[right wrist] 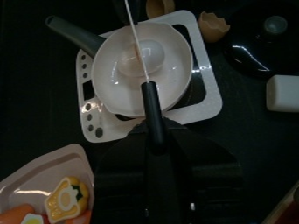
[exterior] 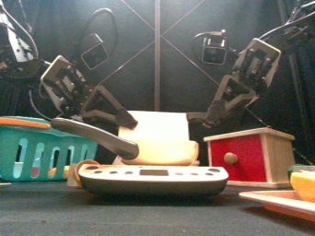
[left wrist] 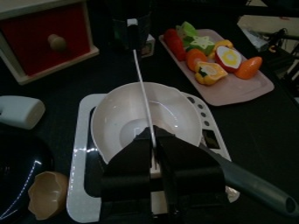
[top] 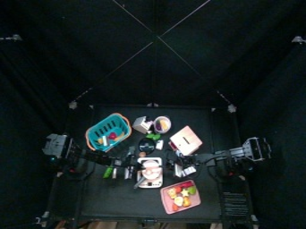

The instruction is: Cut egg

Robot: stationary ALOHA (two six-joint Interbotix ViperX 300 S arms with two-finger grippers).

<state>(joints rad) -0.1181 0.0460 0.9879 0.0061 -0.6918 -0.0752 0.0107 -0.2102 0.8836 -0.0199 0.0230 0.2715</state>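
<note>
A: Item one, top view?

B: High overhead, facing down at a slant; my bench (top: 120,192) sits small and far, mid-picture.

A: Item two, front view?

B: Bench height at the front edge, facing level across; the white toy stove stands near and large, my arms behind it.

A: Items three and four?

B: One camera on each of my wrists, close, facing down along each pincer. Both take in the white pan (left wrist: 128,118) on the toy stove and the food tray (left wrist: 251,83).

A: Shared ground?

B: Toy stove and red box (exterior: 246,155) appear in top, front and left wrist views.
</note>
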